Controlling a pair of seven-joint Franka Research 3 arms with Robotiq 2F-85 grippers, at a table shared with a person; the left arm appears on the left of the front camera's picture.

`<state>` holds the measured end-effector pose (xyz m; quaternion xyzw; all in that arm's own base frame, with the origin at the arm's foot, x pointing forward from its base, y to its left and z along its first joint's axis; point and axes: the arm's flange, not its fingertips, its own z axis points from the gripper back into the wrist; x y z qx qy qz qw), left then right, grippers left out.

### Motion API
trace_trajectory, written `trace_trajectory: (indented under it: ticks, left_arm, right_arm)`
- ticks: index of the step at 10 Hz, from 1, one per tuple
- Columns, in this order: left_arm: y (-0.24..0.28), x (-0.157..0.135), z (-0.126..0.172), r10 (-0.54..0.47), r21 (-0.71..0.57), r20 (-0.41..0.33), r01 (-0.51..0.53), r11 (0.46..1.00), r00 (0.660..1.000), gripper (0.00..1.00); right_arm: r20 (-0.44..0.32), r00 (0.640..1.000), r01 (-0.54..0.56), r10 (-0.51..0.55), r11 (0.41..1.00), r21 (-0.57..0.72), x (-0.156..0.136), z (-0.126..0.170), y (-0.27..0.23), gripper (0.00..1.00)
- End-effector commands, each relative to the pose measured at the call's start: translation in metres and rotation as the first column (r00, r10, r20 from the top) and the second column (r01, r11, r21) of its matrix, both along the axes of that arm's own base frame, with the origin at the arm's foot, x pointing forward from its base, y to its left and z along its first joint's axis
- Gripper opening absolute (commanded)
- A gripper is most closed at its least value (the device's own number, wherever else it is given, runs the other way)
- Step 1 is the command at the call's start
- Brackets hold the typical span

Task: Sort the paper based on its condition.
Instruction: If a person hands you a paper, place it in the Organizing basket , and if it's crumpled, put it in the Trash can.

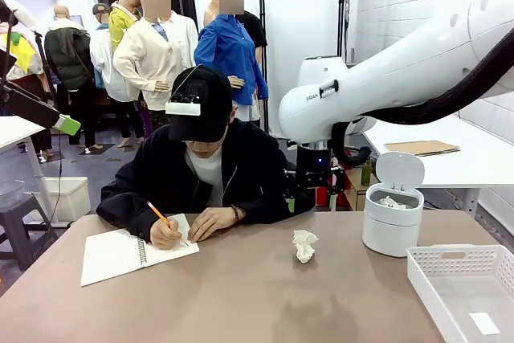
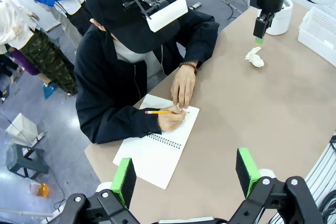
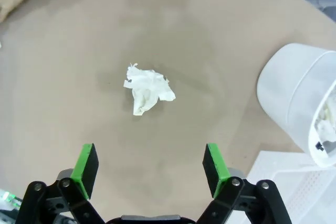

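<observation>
Nearest your front camera, a white slotted basket (image 1: 466,287) sits at the worktop's (image 1: 265,303) right corner with a small flat white slip (image 1: 484,323) lying inside; behind it stands a white lidded bin (image 1: 393,214), lid tipped up, with crumpled white scraps visible inside; the paper (image 1: 304,244), a small crumpled white wad, lies alone on the bare brown surface just left of the bin, touching nothing; your right tool (image 3: 149,169) hangs above it with its green-padded fingers (image 3: 86,163) spread wide and nothing between them, the wad lying ahead of the gap in the wrist view; your left tool (image 2: 186,174) is likewise spread and empty, poised high well to the left of a spiral notebook (image 2: 157,148); across the worktop a person in a black cap and jacket leans over that notebook, one hand (image 1: 166,234) writing with an orange pencil (image 1: 159,214), the other hand (image 1: 213,222) resting on the page.
</observation>
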<state>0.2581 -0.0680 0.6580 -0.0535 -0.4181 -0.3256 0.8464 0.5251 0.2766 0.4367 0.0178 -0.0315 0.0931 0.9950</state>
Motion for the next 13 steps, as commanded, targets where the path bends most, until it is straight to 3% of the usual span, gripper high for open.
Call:
trace_trajectory:
  ticks: [1,4,5,9,13]
  left_arm:
    - [0.001,0.0,0.0,0.002,-0.001,0.0,-0.002,1.0,1.0,1.0]
    - [0.001,0.0,0.0,0.002,-0.001,0.0,-0.002,1.0,1.0,1.0]
    - [0.001,0.0,0.0,0.002,-0.001,0.0,-0.002,1.0,1.0,1.0]
    - [0.001,0.0,0.0,0.002,-0.001,0.0,-0.002,1.0,1.0,1.0]
    - [0.001,0.0,0.0,0.002,-0.001,0.0,-0.002,1.0,1.0,1.0]
  right_arm:
    - [0.013,1.0,0.006,-0.006,1.0,0.0,0.001,0.009,-0.007,1.0]
    - [0.009,1.0,0.005,-0.005,1.0,0.002,0.001,0.005,-0.003,1.0]
    - [-0.031,0.999,0.028,-0.028,1.0,-0.012,0.015,-0.003,-0.001,1.0]
    - [-0.086,0.996,0.005,-0.009,0.999,-0.05,0.041,-0.046,0.01,1.0]
    - [-0.217,0.976,-0.05,0.035,0.997,-0.064,0.052,-0.091,0.015,1.0]
